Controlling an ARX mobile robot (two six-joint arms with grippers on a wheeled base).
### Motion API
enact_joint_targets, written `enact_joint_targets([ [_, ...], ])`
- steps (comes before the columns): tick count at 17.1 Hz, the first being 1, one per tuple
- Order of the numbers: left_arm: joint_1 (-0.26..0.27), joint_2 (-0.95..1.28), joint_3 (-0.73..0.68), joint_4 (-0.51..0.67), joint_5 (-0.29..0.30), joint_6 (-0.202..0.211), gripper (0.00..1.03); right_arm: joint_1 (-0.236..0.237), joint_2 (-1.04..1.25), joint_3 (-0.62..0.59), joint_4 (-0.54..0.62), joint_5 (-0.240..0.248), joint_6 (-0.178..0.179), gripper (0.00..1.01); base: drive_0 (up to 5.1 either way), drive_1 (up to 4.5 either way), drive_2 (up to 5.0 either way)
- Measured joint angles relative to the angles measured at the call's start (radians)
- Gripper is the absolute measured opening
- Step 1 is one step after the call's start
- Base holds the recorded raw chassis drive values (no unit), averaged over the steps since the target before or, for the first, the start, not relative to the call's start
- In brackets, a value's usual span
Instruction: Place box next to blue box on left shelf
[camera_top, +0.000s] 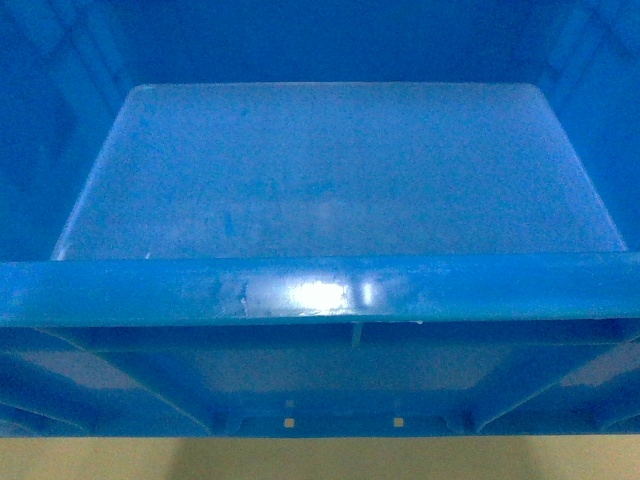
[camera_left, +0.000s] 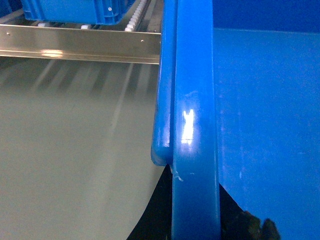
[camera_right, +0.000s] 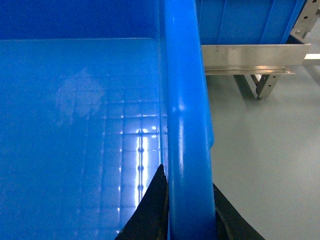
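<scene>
The box fills the head view, with its thick near rim across the middle and its smooth floor beyond. My left gripper is shut on the box's left rim, one black finger on each side. On the opposite rim my right gripper is shut the same way. Ahead in the left wrist view, another blue box rests on the left shelf's white rollers behind its metal front rail. Neither gripper shows in the head view.
In the right wrist view a blue ribbed wall stands behind a metal rail with steel legs. Grey floor lies under the box on the left and grey floor on the right.
</scene>
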Motion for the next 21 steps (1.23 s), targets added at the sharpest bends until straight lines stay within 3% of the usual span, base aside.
enact_joint_targets([
  [10,0.0,-0.001,0.0,0.003,0.0,0.0,0.08,0.0,0.0,0.0,0.005,0.0,0.0,0.1,0.0,0.0,0.0],
  [21,0.0,0.0,0.0,0.007,0.0,0.0,0.08,0.0,0.0,0.0,0.006,0.0,0.0,0.1,0.0,4.34,-4.3],
])
